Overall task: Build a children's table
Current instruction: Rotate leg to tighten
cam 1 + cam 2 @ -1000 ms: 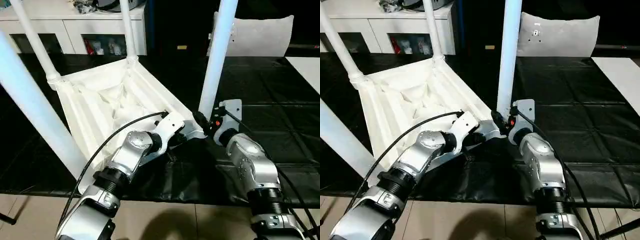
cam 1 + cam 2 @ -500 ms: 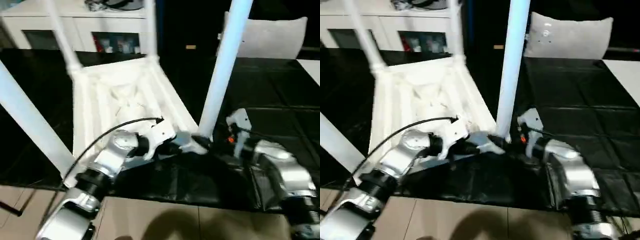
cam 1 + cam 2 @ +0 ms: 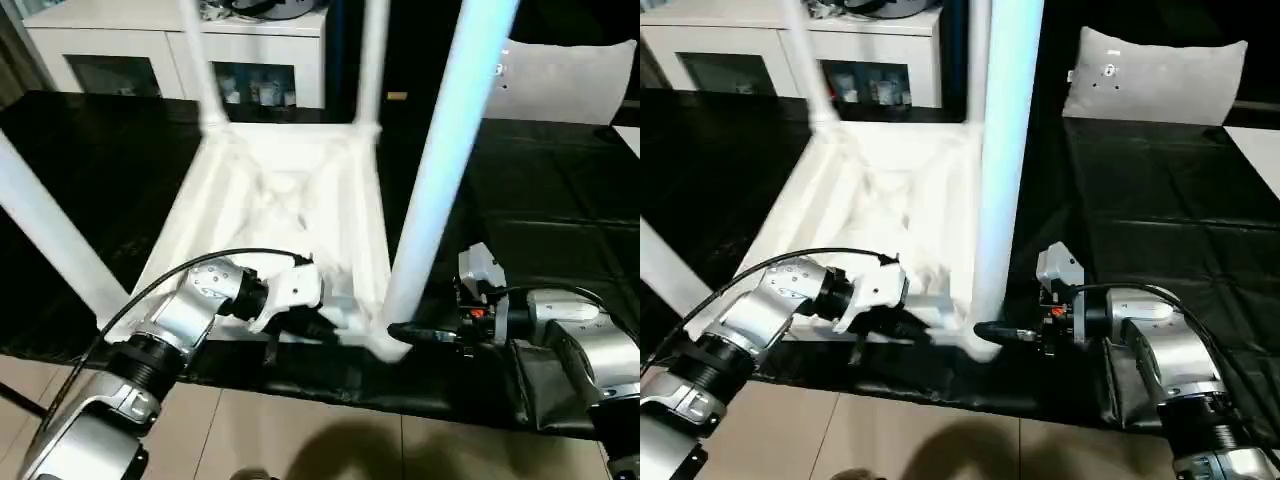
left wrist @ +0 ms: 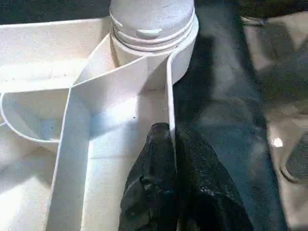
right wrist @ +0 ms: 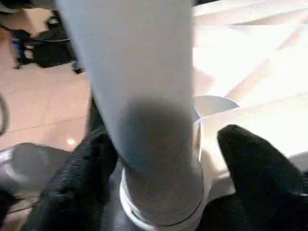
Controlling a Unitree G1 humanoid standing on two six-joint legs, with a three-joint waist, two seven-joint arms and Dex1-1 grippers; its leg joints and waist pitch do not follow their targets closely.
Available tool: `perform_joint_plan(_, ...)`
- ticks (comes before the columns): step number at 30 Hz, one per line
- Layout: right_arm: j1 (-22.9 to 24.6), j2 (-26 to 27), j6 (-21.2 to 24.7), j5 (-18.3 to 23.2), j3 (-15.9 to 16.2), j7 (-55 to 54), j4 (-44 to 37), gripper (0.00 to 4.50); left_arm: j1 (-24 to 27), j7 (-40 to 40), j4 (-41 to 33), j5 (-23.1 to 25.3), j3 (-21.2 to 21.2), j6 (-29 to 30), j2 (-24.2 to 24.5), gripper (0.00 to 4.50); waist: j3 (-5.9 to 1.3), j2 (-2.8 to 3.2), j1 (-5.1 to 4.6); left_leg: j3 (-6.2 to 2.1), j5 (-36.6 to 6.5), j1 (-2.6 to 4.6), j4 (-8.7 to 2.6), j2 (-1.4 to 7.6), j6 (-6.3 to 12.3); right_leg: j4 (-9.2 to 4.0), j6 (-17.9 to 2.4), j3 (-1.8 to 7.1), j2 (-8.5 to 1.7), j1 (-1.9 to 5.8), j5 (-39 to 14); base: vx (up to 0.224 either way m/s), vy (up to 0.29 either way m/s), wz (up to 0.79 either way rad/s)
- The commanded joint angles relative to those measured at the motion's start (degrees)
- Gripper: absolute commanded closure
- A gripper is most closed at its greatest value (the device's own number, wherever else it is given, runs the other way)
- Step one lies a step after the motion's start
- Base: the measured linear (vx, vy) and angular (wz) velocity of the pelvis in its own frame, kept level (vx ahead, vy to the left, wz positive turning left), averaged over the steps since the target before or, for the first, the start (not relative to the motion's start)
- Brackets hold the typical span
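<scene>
Four legs up, the table (image 3: 290,200) looks light and stiff. Left end effector (image 4: 172,144) pinches its rim beside the near leg (image 3: 440,170); right end effector (image 5: 192,159) straddles that leg's base, fingers apart.

The upturned white table top (image 3: 290,200) now sits turned, its near edge roughly square to the black-covered work surface's (image 3: 560,210) front edge rather than corner-first. The right gripper (image 3: 405,333) now reaches in sideways at the near leg's (image 3: 440,160) base.

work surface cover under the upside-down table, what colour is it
Black, the work surface cover; clearest in the right eye view.
</scene>
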Motion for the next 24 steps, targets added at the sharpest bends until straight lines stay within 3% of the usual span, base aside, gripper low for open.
perform_joint_plan(1,-0.8,-1.0,0.7,1.4,0.7,2.6,-0.6,1.33,0.4,-3.8,-1.7,0.1,-2.5,-1.3,0.4,4.50,-3.54,-0.75,-0.17,-0.05,-7.8,0.04,-3.51,2.20,4.74,-3.65,-12.7,2.52,-3.77,3.29,-9.8,0.000,0.000,0.00)
perform_joint_plan(4,-0.6,-1.0,0.8,1.5,0.8,3.3,-0.9,1.37,0.4,-4.2,-1.5,0.1,-2.4,-1.7,0.6,4.50,-3.59,-0.75,-0.03,-0.08,-7.5,-0.07,-3.47,2.13,4.57,-3.50,-12.6,2.50,-3.71,3.32,-9.4,0.000,0.000,0.00)
perform_joint_plan(5,-0.5,-0.9,0.9,1.6,0.9,3.6,-1.0,1.62,0.4,-4.3,-1.5,0.1,-2.4,-1.9,0.6,4.50,-3.58,-0.77,-0.04,-0.10,-7.5,-0.12,-3.48,2.13,4.54,-3.49,-12.6,2.49,-3.71,3.36,-9.3,0.000,0.000,0.00)
perform_joint_plan(11,0.2,-0.7,1.9,2.5,1.6,4.2,-2.1,2.11,0.6,-4.3,-1.5,-0.2,-2.3,-1.7,0.6,4.50,-3.61,-0.79,-0.01,-0.13,-7.1,-0.17,-3.47,2.04,4.34,-3.60,-12.0,2.43,-3.66,3.41,-10.2,0.000,0.000,0.00)
perform_joint_plan(18,2.4,0.2,5.7,5.0,1.0,3.6,-5.3,2.47,0.9,-2.8,-1.0,-1.7,-0.7,0.4,-0.4,4.50,-3.62,-0.60,0.07,-0.14,-7.2,-0.18,-3.46,2.05,4.18,-3.59,-12.1,2.42,-3.59,3.37,-9.6,0.000,0.000,0.00)
perform_joint_plan(22,2.8,4.1,10.0,4.2,-0.2,-6.5,-6.5,2.50,1.2,2.4,-1.9,-2.5,1.3,4.4,-2.9,4.50,-3.42,-0.32,-0.02,-0.19,-8.5,-0.10,-3.71,1.94,3.13,-4.04,-11.0,2.37,-3.62,3.29,-13.6,0.000,0.000,0.00)
perform_joint_plan(23,2.8,4.1,10.0,4.2,-0.2,-6.5,-6.5,2.50,1.2,2.4,-1.9,-2.5,1.3,4.4,-2.9,4.50,-3.30,-0.50,-0.20,-0.17,-8.9,-0.20,-3.75,1.89,2.79,-4.18,-10.5,2.38,-3.62,3.31,-14.5,0.000,0.000,0.00)
perform_joint_plan(24,2.2,6.7,10.1,1.3,-0.5,-13.2,-5.2,2.50,1.4,5.6,-2.5,-2.1,1.9,6.4,-4.4,4.50,-3.10,-0.39,-0.24,-0.24,-10.5,-0.03,-3.90,1.73,2.18,-4.70,-9.3,2.32,-3.71,3.15,-18.8,0.000,0.000,0.00)
